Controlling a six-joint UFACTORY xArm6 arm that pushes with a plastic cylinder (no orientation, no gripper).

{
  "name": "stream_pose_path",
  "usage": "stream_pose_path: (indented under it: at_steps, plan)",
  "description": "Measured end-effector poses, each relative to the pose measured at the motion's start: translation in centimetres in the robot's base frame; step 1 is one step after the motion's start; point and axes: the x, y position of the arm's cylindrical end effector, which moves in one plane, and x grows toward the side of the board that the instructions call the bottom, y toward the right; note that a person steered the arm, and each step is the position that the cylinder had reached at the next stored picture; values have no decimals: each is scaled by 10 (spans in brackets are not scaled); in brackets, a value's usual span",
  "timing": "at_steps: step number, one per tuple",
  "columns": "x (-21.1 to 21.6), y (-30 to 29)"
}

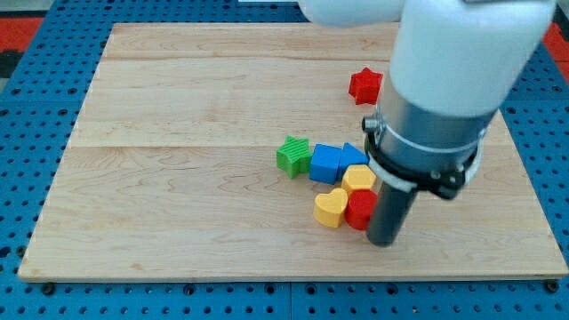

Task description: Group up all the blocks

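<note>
A cluster of blocks lies right of the board's centre: a green star (292,155), a blue cube (326,164), a second blue block (353,156) partly hidden behind it, a yellow block (358,178), a yellow heart (331,208) and a red block (360,210). A red star (364,85) lies apart, toward the view's top right. My rod comes down at the cluster's right side. My tip (384,241) rests on the board, touching or nearly touching the red block's right edge. The arm hides whatever lies behind it.
The wooden board (178,133) sits on a blue perforated table (18,293). The arm's large white and grey body (444,80) covers the view's upper right, over the board's right part.
</note>
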Motion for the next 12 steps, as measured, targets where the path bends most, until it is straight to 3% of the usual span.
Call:
stream_pose_path:
  at_steps: [1, 3, 4, 5, 6, 7, 9, 10, 12]
  plan:
    - [-16, -5]
    - [19, -42]
    - [10, -91]
    - [-18, -102]
    - [-5, -121]
    - [25, -94]
    - [-47, -91]
    - [-55, -109]
    - [-49, -201]
